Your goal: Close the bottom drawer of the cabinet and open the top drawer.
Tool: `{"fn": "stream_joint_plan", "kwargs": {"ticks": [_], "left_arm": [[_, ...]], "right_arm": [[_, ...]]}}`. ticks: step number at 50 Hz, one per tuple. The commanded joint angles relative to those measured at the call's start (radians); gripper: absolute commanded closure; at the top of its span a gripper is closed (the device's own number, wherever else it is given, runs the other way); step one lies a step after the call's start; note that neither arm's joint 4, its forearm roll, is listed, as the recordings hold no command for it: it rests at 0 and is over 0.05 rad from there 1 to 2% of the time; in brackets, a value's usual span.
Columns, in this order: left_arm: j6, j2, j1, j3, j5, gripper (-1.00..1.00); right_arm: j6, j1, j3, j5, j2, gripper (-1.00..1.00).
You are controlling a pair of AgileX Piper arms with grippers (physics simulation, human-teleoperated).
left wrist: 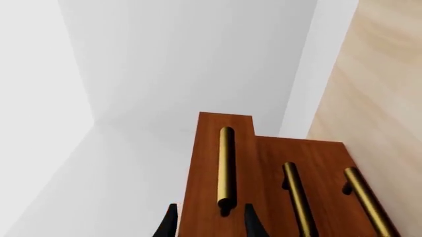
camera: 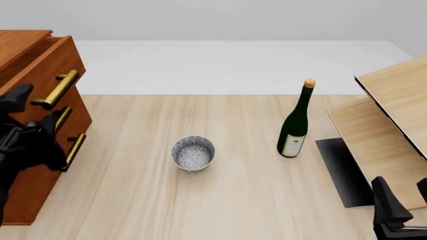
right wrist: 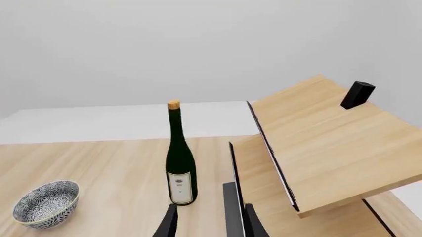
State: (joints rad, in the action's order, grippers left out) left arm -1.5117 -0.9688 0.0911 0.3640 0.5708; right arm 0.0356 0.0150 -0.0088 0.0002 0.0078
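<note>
The cabinet [camera: 30, 125] is seen at the left edge of the surface [camera: 233, 200], with the top drawer [camera: 47, 67] pulled out beyond the two below it and the bottom drawer [camera: 40, 175] pushed in. The left pincer [left wrist: 209, 222] is spread to either side of the top drawer's brass handle [left wrist: 226, 168], though contact cannot be told. The right pincer [right wrist: 209, 224] is held open and empty by the wooden rack.
</note>
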Motion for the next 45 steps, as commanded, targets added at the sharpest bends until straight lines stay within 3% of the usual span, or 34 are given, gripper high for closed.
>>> {"fn": "stream_joint_plan", "kwargs": {"ticks": [1, 10, 11, 16, 24, 29, 31, 34, 40, 43, 45], "left_arm": [[0.013, 0.063, -0.016, -0.013, -0.051, -1.0], [0.017, 0.112, -0.028, 0.001, -0.104, -1.0], [0.04, 0.137, -0.033, 0.028, -0.156, -1.0], [0.05, 0.17, -0.039, 0.06, -0.209, -1.0], [0.17, 0.172, -0.068, 0.205, -0.388, -1.0], [0.167, 0.156, -0.073, 0.237, -0.39, -1.0], [0.215, 0.148, -0.086, 0.291, -0.455, -1.0], [0.214, 0.133, -0.086, 0.307, -0.448, -1.0], [0.346, 0.084, -0.096, 0.438, -0.582, -1.0], [0.45, 0.046, -0.087, 0.541, -0.687, -1.0], [0.472, 0.04, -0.064, 0.568, -0.702, -1.0]], "right_arm": [[0.003, 0.003, 0.0, 0.002, -0.003, -1.0], [0.004, 0.009, -0.001, 0.003, -0.005, -1.0], [0.005, 0.01, -0.002, 0.003, -0.006, -1.0], [0.007, 0.011, -0.002, 0.002, -0.006, -1.0], [0.009, 0.014, -0.003, 0.002, -0.006, -1.0], [0.01, 0.019, -0.004, 0.002, -0.006, -1.0], [0.012, 0.022, -0.004, 0.001, -0.005, -1.0], [0.014, 0.024, -0.004, 0.001, -0.005, -1.0], [0.017, 0.025, -0.005, 0.001, -0.005, -1.0], [0.018, 0.026, -0.005, 0.001, -0.005, -1.0], [0.018, 0.026, -0.004, 0.0, -0.004, -1.0]]}}
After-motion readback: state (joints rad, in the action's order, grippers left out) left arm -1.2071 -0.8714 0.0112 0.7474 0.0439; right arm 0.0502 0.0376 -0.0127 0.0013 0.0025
